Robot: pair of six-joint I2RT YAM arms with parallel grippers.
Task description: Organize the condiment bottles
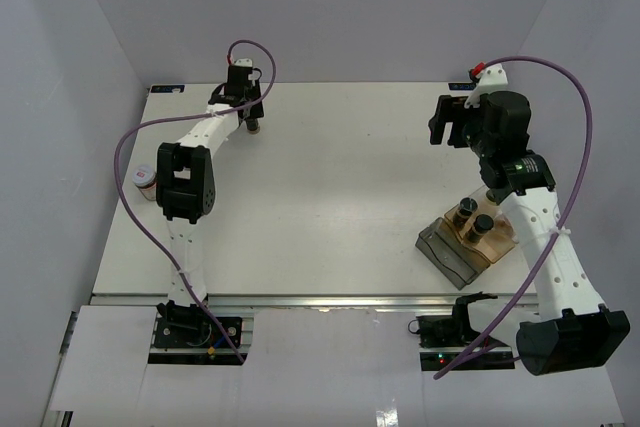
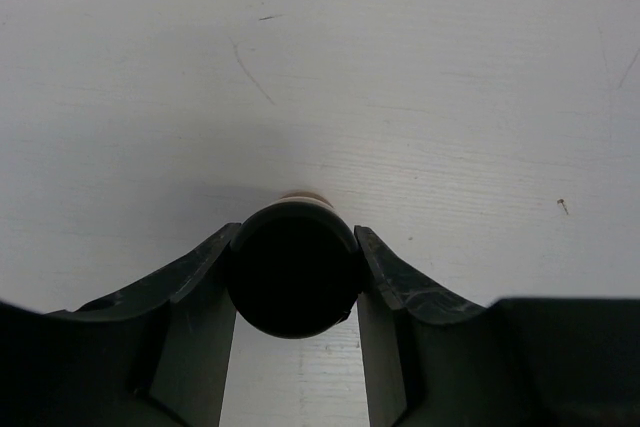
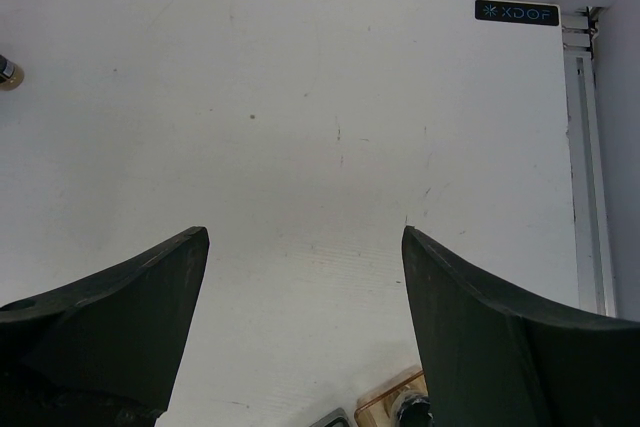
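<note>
My left gripper is near the back of the table, left of centre, shut on a dark jar with a black cap. In the left wrist view the cap fills the space between the fingers of the gripper, just above the table. A pink-lidded jar stands near the left edge, beside the left arm. Two dark jars with black caps stand in a coppery holder at the right. My right gripper is open and empty, raised behind that holder, over bare table.
A grey rectangular tray lies against the coppery holder's near-left side; its corner and the holder's rim show at the bottom of the right wrist view. Walls enclose the table on three sides. A purple cable loops over each arm.
</note>
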